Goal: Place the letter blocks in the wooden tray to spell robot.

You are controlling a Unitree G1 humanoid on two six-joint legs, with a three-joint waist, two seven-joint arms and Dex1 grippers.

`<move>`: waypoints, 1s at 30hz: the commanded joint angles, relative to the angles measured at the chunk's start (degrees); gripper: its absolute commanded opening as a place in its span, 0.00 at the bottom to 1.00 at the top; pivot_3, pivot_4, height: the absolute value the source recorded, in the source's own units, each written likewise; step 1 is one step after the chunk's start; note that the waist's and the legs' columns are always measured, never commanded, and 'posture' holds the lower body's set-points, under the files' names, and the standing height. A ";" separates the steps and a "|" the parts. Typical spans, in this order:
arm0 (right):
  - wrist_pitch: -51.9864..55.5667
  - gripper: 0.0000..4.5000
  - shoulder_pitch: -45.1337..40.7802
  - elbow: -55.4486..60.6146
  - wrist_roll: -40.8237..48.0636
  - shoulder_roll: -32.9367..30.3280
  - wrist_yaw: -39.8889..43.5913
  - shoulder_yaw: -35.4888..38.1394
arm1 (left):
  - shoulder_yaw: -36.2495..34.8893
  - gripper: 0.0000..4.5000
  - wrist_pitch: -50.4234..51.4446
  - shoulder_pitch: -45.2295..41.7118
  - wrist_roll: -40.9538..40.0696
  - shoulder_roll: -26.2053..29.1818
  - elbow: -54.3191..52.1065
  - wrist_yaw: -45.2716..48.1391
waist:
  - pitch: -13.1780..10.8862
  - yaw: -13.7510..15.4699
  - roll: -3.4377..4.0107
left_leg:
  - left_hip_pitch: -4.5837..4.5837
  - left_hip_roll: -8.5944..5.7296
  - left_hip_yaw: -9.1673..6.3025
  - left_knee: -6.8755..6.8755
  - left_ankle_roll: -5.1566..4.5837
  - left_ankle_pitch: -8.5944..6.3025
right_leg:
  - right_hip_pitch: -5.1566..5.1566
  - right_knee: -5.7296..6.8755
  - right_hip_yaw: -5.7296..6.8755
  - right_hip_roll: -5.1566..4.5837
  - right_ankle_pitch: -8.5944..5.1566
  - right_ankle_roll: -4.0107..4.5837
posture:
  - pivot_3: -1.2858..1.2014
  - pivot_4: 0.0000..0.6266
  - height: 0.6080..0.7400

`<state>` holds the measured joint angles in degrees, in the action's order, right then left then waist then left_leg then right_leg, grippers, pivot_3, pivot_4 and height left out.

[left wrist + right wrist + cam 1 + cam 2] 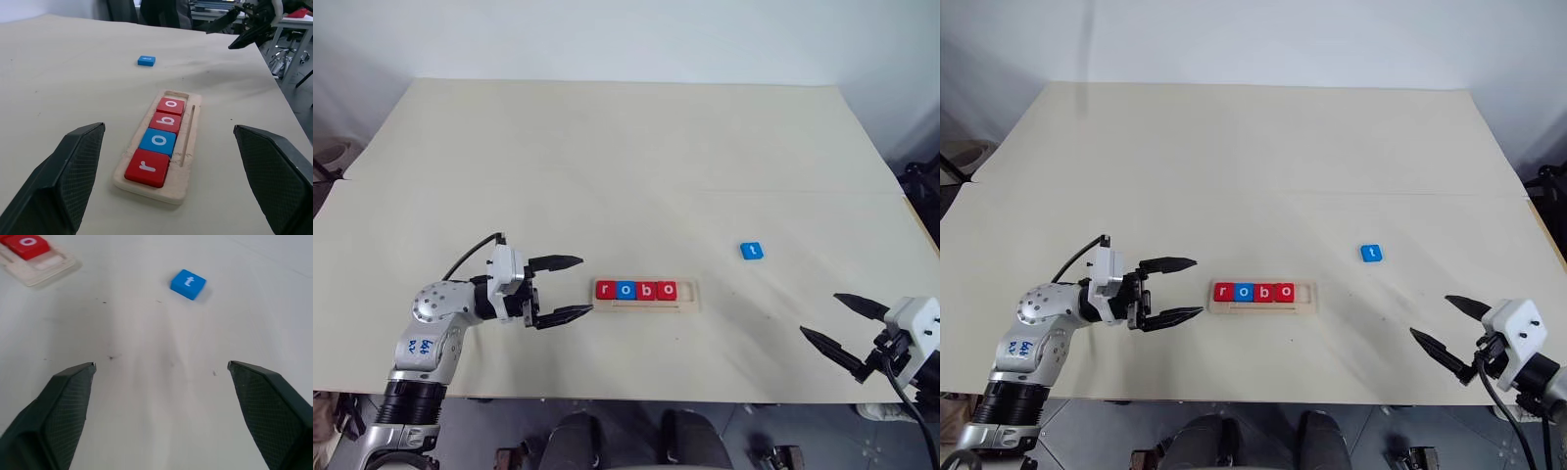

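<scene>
Near edge, lower right of the left eye view: right gripper [832, 321] with fingers spread wide, holding nothing, tips aimed toward frame left and up over bare table [607, 157]. Lower left: left gripper [576, 286] also spread and empty, pointing right along the table, tips just short of the left end of the wooden tray [646, 305], not touching it. Tray lies flat at centre, long axis left-right across the frame, in line with the left gripper's fingers. In its slot four letter blocks touching in a row, reading "robo" left to right: red r [605, 290], blue o [626, 290], red b [646, 290], red o [667, 290]; the rightmost slot space is bare wood. Letters upright toward the camera. Further up and right, blue t block [752, 251] lies flat on the table, slightly rotated, well apart from the tray and from both grippers; in the right wrist view it sits ahead of the spread fingers [58, 406], between their lines.
</scene>
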<state>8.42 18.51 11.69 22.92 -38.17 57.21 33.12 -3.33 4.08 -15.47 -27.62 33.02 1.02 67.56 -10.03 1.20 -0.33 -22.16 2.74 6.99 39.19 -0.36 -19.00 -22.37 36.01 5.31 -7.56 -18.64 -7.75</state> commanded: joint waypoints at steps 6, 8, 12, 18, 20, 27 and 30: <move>1.44 0.99 -1.96 0.12 2.25 -0.82 -4.13 0.24 | -0.52 1.00 -0.95 -0.85 -0.22 0.20 0.05 1.29 | 0.00 -0.01 0.00 | 0.01 0.00 0.01 0.00 0.00 0.00 | -0.01 0.00 -0.03 0.00 0.00 0.00 | 0.52 0.24 1.00; 7.50 0.99 -5.41 1.34 3.50 -2.01 -6.63 -1.83 | -0.50 1.00 -1.07 -0.67 -0.13 0.16 -0.16 1.23 | 0.00 -0.14 0.00 | 0.02 0.00 0.03 0.00 0.00 0.00 | -0.01 0.01 -0.04 0.00 0.00 0.00 | 0.52 0.24 1.00; 22.20 0.99 -16.63 1.26 2.53 -4.64 -14.33 -8.78 | -0.21 1.00 -1.05 -0.12 -0.04 -0.28 -1.23 0.60 | 0.01 -1.05 0.01 | 0.04 0.03 0.02 0.00 0.01 0.01 | -0.06 0.07 -0.08 0.00 -0.01 0.03 | 0.52 0.24 1.00; 36.33 0.99 -33.79 -3.83 0.18 -2.64 -23.54 -18.32 | -0.09 1.00 -0.71 1.00 -0.12 -0.63 -3.32 -0.33 | 0.00 -1.26 0.01 | -0.04 0.02 0.01 0.00 0.02 0.01 | -0.15 0.36 -0.07 -0.02 -0.03 0.06 | 0.52 0.24 1.00; 39.29 0.99 -38.09 -5.88 0.06 -1.22 -25.22 -20.24 | -0.20 1.00 -0.54 1.48 -0.30 -0.57 -4.09 -0.66 | 0.00 -1.20 0.01 | -0.07 0.01 -0.01 0.00 0.02 0.01 | -0.15 0.35 -0.05 -0.03 -0.03 0.05 | 0.52 0.24 1.00; 40.88 0.99 -44.21 -10.18 -2.64 2.71 -29.16 -25.15 | -0.57 1.00 -0.24 2.65 -0.55 -0.36 -5.56 -1.59 | 0.00 -1.32 0.01 | -0.12 0.02 0.00 0.00 0.02 0.01 | -0.17 0.32 -0.03 -0.02 -0.03 0.05 | 0.52 0.24 1.00; 41.86 0.90 -45.02 -10.93 -4.17 4.13 -31.78 -26.07 | -0.62 1.00 -0.11 2.99 -0.64 -0.37 -6.20 -2.01 | 0.00 -1.40 0.01 | -0.12 0.02 0.00 0.00 0.02 0.01 | -0.18 0.35 -0.02 -0.02 -0.03 0.05 | 0.52 0.24 1.00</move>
<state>50.00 -25.90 0.49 19.83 -34.33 26.96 6.95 -3.18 4.17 -12.78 -27.40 32.38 -2.53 65.84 -10.03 -0.19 -0.32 -22.28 2.76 6.99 39.19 -0.34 -18.99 -22.55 36.36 5.28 -7.58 -18.67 -7.70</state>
